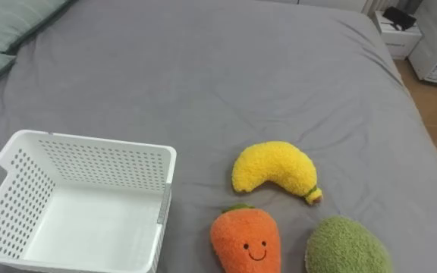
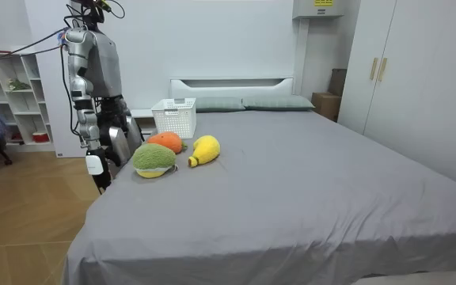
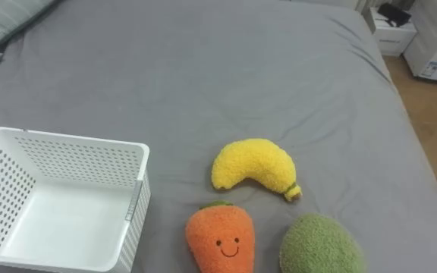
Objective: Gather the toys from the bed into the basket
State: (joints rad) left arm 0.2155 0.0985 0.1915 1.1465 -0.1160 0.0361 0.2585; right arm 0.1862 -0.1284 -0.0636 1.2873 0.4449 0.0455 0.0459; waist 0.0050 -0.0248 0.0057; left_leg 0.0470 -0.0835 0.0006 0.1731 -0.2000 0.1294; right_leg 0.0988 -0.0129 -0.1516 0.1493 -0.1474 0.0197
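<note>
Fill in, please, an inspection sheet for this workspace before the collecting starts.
surface: grey bed sheet, lightly wrinkled.
job's things: white basket, empty; yellow banana, orange carrot and green toy lie to its right on the sheet.
clutter: nothing seen.
hands: right hand hangs beside the bed's edge.
cables: black ones running from the robot towards the shelf unit.
surroundings: pillows, nightstand, wardrobe, shelf unit.
</note>
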